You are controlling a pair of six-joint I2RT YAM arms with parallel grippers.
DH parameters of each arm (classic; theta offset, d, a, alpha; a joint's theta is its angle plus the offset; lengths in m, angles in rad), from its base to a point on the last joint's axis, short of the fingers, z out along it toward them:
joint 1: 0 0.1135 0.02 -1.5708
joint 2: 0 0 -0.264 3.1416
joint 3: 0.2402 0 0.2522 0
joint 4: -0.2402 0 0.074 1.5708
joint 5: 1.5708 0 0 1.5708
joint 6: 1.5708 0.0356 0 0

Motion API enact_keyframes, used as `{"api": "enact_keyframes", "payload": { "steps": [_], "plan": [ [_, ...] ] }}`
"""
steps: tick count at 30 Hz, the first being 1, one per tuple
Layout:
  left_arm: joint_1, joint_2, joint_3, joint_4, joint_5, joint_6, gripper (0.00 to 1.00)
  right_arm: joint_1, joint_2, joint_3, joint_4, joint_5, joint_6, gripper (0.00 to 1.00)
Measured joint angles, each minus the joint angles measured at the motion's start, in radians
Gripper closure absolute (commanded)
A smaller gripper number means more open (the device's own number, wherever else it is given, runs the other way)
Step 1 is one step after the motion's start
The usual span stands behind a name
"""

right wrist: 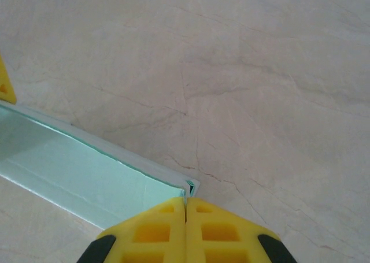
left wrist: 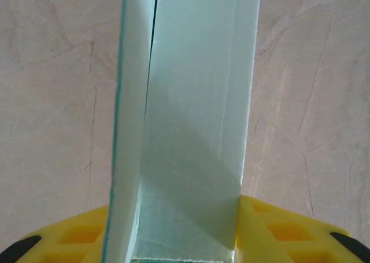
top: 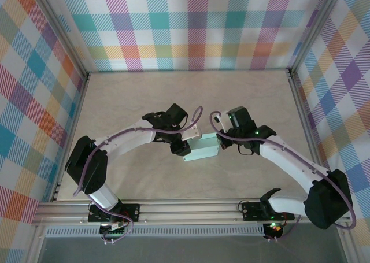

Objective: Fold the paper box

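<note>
The pale mint paper box (top: 200, 148) is held above the middle of the table between both grippers. My left gripper (top: 184, 143) has it from the left. In the left wrist view the box (left wrist: 196, 101) runs straight away from the camera, and the left gripper (left wrist: 173, 204) is part open across its width, a yellow finger (left wrist: 277, 228) pressed against each side. My right gripper (top: 222, 137) is at the box's right end. In the right wrist view the right gripper (right wrist: 185, 199) is shut, with the corner wall of the box (right wrist: 87, 170) pinched at its tips.
Beige marbled tabletop (top: 185, 95) stretches behind and in front of the box. Aluminium frame rails (top: 185, 208) run along the near edge, and plaid walls (top: 185, 26) close in the back and sides. The tip of a left finger (right wrist: 4, 84) shows in the right wrist view.
</note>
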Motion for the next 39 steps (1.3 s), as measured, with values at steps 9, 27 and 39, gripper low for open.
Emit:
{"api": "enact_keyframes", "payload": {
  "steps": [9, 27, 39],
  "plan": [
    [0.000, 0.011, 0.008, 0.011, 0.017, -0.004, 0.56, 0.060, -0.040, -0.051, 0.057, 0.144, 0.204, 1.00],
    [0.000, 0.034, 0.029, 0.023, 0.023, -0.026, 0.56, 0.164, -0.077, -0.149, 0.175, 0.374, 0.444, 1.00],
    [0.000, 0.034, 0.029, 0.028, 0.022, -0.046, 0.52, 0.175, -0.124, -0.232, 0.277, 0.394, 0.456, 1.00]
  ]
}}
